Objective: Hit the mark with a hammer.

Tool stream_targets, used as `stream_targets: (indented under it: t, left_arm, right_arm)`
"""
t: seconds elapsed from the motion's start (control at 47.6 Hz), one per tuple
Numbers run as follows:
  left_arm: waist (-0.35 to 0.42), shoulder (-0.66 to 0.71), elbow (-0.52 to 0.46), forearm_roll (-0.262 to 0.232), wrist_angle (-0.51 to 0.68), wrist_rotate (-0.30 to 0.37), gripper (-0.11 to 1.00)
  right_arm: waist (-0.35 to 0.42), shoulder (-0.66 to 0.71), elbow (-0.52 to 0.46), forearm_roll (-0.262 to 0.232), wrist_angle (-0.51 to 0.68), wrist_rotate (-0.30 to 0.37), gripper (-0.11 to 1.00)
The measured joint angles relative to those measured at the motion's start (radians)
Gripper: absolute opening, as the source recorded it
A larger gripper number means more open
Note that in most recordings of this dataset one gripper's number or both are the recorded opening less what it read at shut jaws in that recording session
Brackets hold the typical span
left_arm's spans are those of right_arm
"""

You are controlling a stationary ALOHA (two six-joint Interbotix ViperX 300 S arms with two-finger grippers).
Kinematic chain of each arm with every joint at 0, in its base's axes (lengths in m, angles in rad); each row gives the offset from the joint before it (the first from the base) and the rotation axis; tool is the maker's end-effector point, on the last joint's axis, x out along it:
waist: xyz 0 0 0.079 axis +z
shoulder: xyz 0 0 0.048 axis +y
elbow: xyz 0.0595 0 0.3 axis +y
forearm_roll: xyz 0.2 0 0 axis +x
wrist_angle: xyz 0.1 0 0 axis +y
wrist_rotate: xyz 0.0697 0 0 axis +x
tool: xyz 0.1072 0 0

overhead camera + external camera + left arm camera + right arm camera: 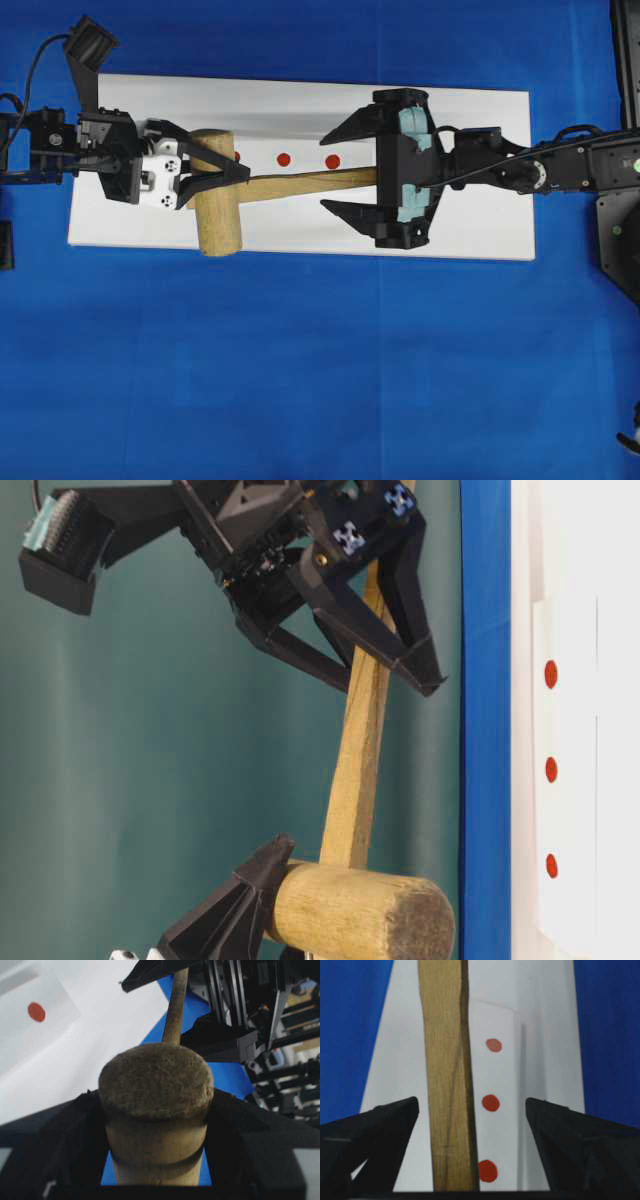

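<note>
Wooden hammer [218,205] held off the white board [470,235], above the blue desk [300,370], thick head clamped between the left gripper [215,168] jaws, which pinch the cylinder from both sides. Handle reaching toward the right of the overhead view, passing between the right gripper [337,168] jaws. Those stand spread wide, clear gaps on either side of the handle in the right wrist view, touching nothing there. Three red marks [283,159] in a row on a white strip of the board; leftmost one mostly hidden behind the hammer head from overhead. In the table-level view, head end lower and handle slanting up into the right gripper; possibly resting against one black finger there, hard to judge from that angle
</note>
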Motion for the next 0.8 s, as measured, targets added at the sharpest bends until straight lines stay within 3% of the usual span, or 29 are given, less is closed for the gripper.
stream_targets:
  t: [0.063,0.21,0.294,0.798]
  left_arm:
    - [0.000,0.000,0.000,0.000,0.009,-0.012,0.45]
    - [0.005,0.000,-0.003,0.000,0.041,-0.023,0.45]
    - [0.008,0.000,-0.008,0.000,0.057,-0.021,0.45]
    - [0.008,0.000,-0.018,0.000,0.066,-0.003,0.48]
  right_arm:
    - [0.000,0.002,-0.002,0.000,-0.003,-0.009,0.72]
    - [-0.002,0.002,-0.003,0.000,0.012,-0.021,0.28]
    - [0.000,0.002,-0.003,0.000,0.035,-0.023,0.10]
    - [-0.002,0.002,-0.003,0.000,0.052,-0.025,0.09]
